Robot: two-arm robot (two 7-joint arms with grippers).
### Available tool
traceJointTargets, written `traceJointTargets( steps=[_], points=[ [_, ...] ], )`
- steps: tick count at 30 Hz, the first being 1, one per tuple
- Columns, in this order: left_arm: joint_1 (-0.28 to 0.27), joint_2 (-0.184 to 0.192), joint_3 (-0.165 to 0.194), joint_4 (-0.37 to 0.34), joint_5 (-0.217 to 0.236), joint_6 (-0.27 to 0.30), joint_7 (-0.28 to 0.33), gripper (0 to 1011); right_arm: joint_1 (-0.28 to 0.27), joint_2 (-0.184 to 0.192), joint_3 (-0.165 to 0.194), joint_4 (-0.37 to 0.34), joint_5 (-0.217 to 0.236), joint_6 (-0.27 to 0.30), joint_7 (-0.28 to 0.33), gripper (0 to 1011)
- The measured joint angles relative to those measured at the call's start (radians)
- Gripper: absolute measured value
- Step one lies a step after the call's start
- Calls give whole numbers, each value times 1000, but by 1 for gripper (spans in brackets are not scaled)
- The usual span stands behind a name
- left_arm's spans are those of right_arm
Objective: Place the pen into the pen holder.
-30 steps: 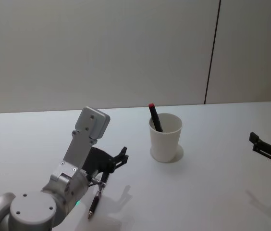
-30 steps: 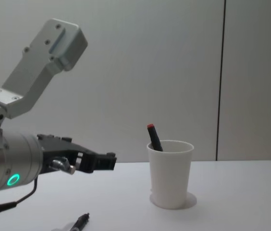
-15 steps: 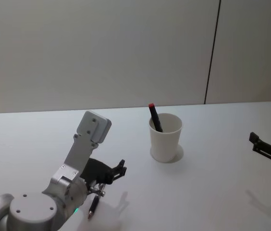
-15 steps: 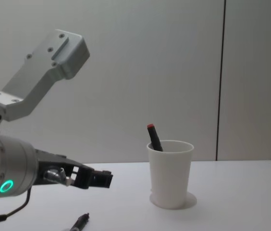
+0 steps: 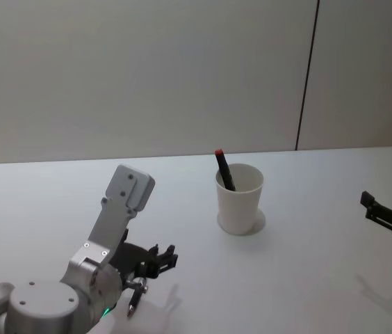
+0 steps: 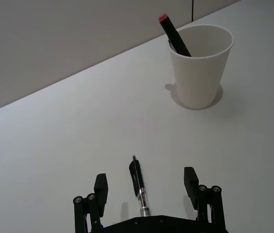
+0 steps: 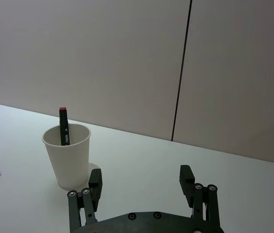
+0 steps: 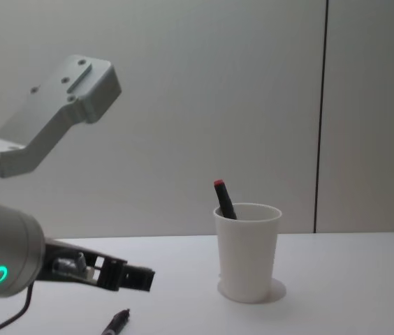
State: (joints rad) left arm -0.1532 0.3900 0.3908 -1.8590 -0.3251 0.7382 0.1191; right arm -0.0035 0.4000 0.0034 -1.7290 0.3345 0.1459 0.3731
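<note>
The left hand [image 6: 145,177] is held empty with its 2 fingers spread wide, low over the white bench [image 5: 307,278] at the robot's near left. A slim black pen with a clear section [image 6: 138,184] is seen lying flat on the bench between and below those fingers, its length running along the gap. The wide spread is judged to be meant for letting 1 finger drop on each side of the barrel before closing. Well apart from the pen, farther out and toward the middle of the bench, the plain white tapered paper cup [image 5: 239,202] serving as pen holder is stood upright. A black marker with a red cap [image 5: 222,169] is leant inside it against the rim. The right hand [image 5: 390,212] is parked at the far right, also spread wide and empty.
</note>
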Motion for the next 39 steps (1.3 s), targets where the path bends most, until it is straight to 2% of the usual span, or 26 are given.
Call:
traceJointTargets(
  steps=[15,39],
  points=[
    [35,-19,-17,25,-53,28,44,1003,0,0,0,0,0,0,0,1002],
    [37,-44,-43,116,-73,5,37,1003,0,0,0,0,0,0,0,1002]
  ],
)
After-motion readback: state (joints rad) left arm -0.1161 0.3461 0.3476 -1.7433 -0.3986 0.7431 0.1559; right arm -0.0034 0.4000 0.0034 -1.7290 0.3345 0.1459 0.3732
